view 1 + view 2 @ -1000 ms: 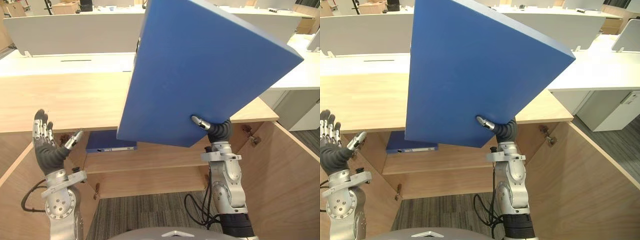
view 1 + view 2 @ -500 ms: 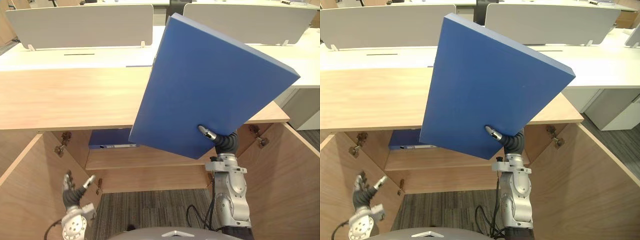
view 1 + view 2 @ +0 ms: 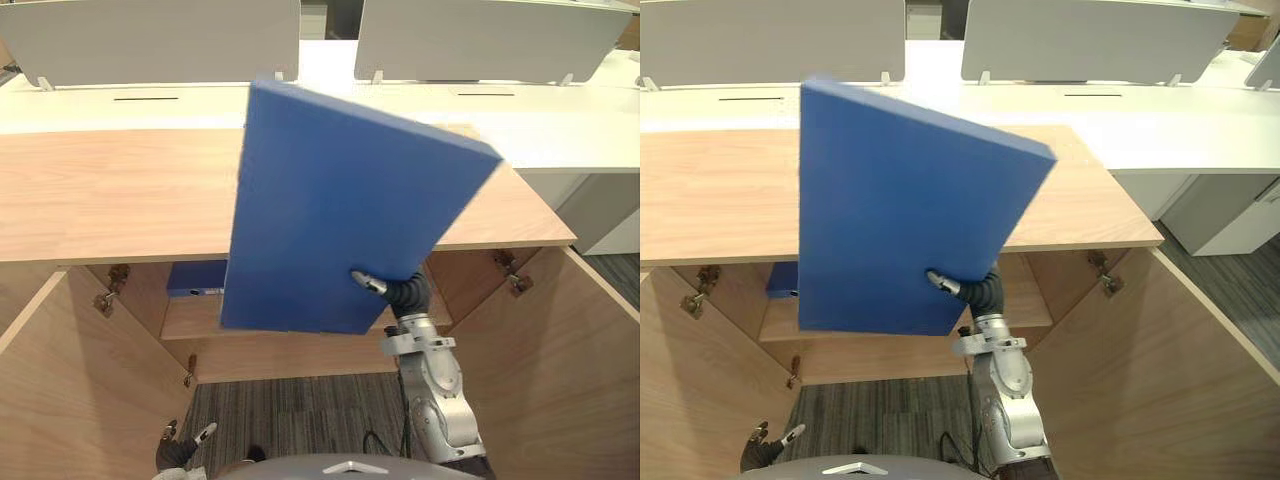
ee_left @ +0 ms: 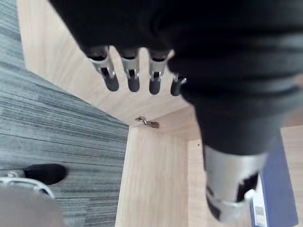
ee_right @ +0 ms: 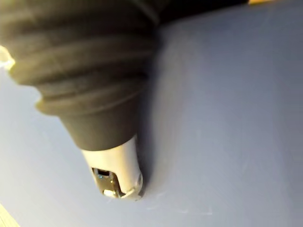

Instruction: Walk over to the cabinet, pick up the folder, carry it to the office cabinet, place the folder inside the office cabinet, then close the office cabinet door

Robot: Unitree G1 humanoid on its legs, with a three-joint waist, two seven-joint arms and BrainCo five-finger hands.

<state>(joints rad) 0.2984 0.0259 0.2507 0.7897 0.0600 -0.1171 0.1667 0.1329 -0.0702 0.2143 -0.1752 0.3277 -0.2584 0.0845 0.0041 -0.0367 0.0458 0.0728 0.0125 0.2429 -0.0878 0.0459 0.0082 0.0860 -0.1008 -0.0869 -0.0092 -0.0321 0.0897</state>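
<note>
The right hand [image 3: 398, 292] grips the blue folder [image 3: 330, 220] in curled fingers; the left hand [image 3: 176, 455] fingers hang relaxed.

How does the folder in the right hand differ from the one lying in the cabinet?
The held folder stands tilted in the air before the open cabinet, pinched near its lower edge by the right hand; the shelf folder lies flat on the cabinet shelf. The held folder shows its broad plain cover; the shelf folder shows a spine edge with a pale label and is partly hidden behind the held one. Both are blue.
</note>
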